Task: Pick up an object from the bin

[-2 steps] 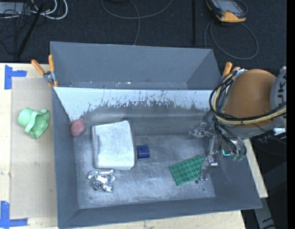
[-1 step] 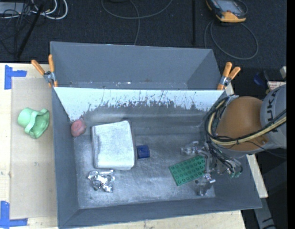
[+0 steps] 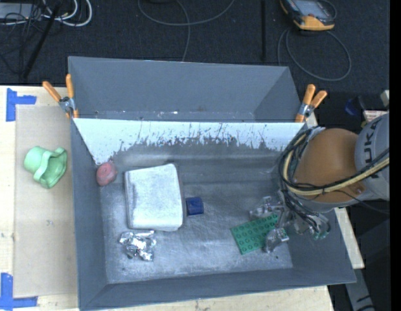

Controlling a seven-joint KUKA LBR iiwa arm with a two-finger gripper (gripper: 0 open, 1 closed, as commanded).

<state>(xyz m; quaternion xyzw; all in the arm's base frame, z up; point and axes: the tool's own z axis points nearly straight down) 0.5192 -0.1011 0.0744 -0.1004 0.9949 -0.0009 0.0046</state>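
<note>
We read this as a robotics lab. A cabled robot arm (image 3: 343, 167) reaches into a grey metal bin (image 3: 181, 89); loose cables (image 3: 189, 37) and a handheld controller (image 3: 309, 11) lie on dark carpet (image 3: 122, 31).

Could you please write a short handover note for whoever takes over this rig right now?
The gripper is low in the lower right part of the bin, at the right edge of the green studded plate. Whether it has hold of the plate cannot be made out.
Other things: a white block left of centre, a blue cube just right of it, a pink ball by the left wall, and crumpled foil at lower left.
Done: the arm is in the bin, at the plate.
Left: nothing is lifted; the grasp and lift remain.
</note>
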